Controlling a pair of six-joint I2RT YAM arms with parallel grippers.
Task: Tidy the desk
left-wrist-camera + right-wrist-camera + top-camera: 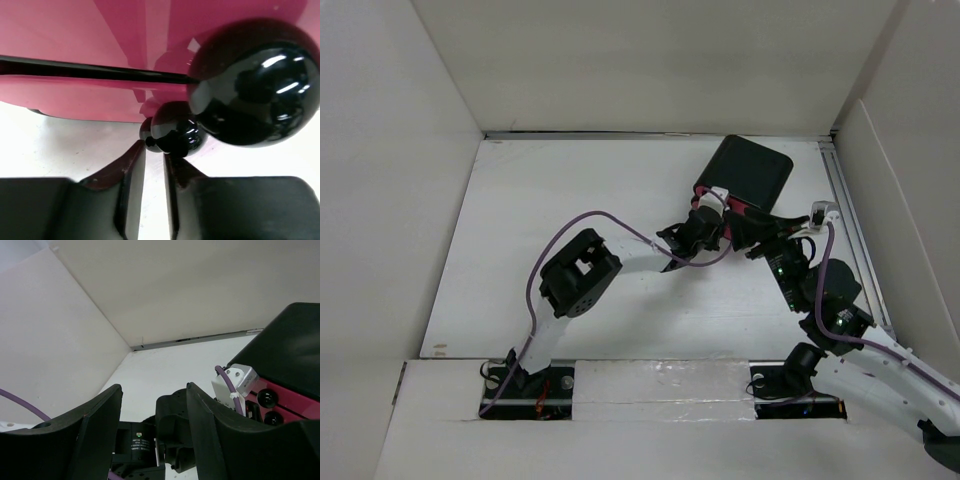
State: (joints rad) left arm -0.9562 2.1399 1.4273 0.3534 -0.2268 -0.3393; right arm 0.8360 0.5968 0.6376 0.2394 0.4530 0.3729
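My left claw, nearly pressed together, sits at the small black knob of a pink drawer. My right claw is spread, with the black cabinet at 2 o'clock.

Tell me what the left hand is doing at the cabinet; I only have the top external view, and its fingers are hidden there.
Observer: The left wrist view shows the left hand with fingers nearly together, tips right at a small black knob on a pink drawer front. I can't tell whether the knob is pinched.
Operator: And the right hand?
Observer: In its wrist view the right hand is wide open and holds nothing. The cabinet shows ahead on its right.
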